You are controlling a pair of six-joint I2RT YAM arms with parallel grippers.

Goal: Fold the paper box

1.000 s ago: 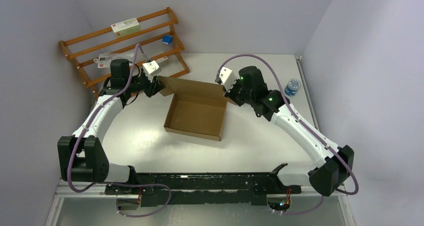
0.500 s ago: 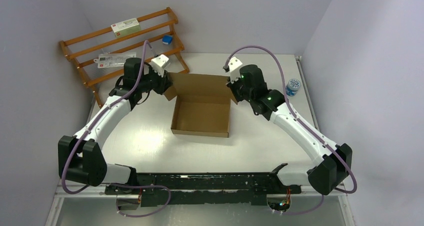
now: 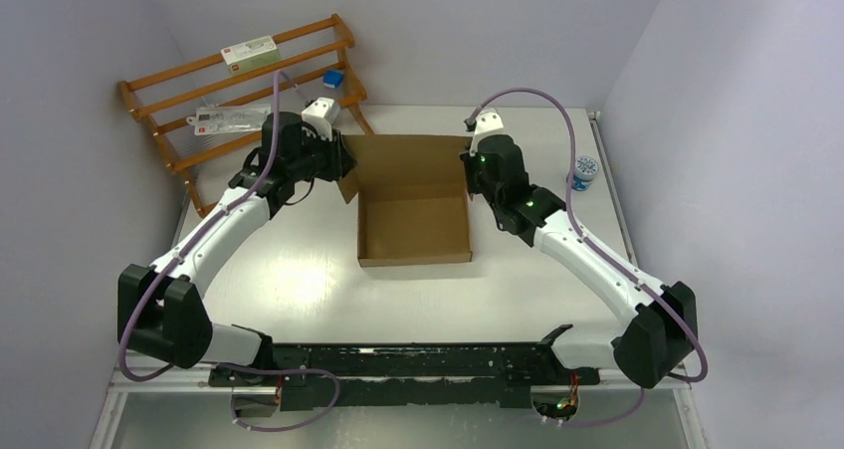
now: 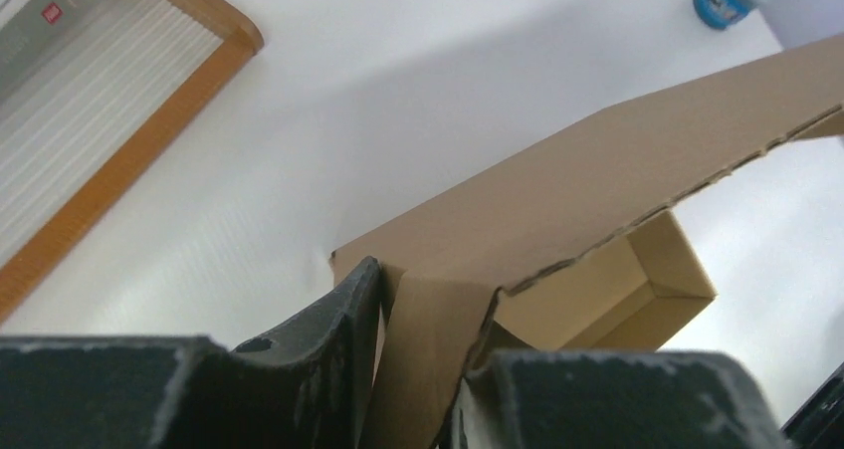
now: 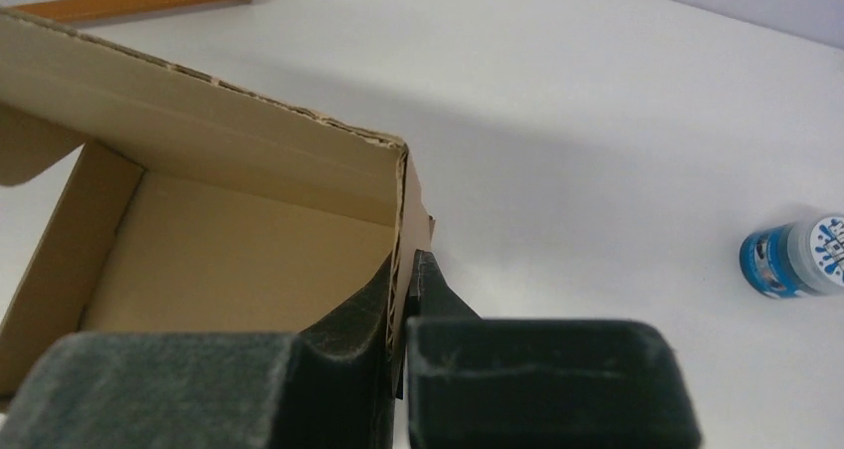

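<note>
While left gripper [image 4: 426, 305] and right gripper [image 5: 406, 275] pinch its rear corners, paper box [image 3: 413, 225] farther right, squarer.

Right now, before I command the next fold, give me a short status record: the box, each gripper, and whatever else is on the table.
box: paper box, a shallow open tray with walls up, lid panel raised along its far edge
left: left gripper closed on a lid side flap at the far-left corner
right: right gripper pinching a lid side flap at the far-right corner
other items: wooden rack at far left; blue-lidded jar at far right
fold status: lid not yet closed
</note>
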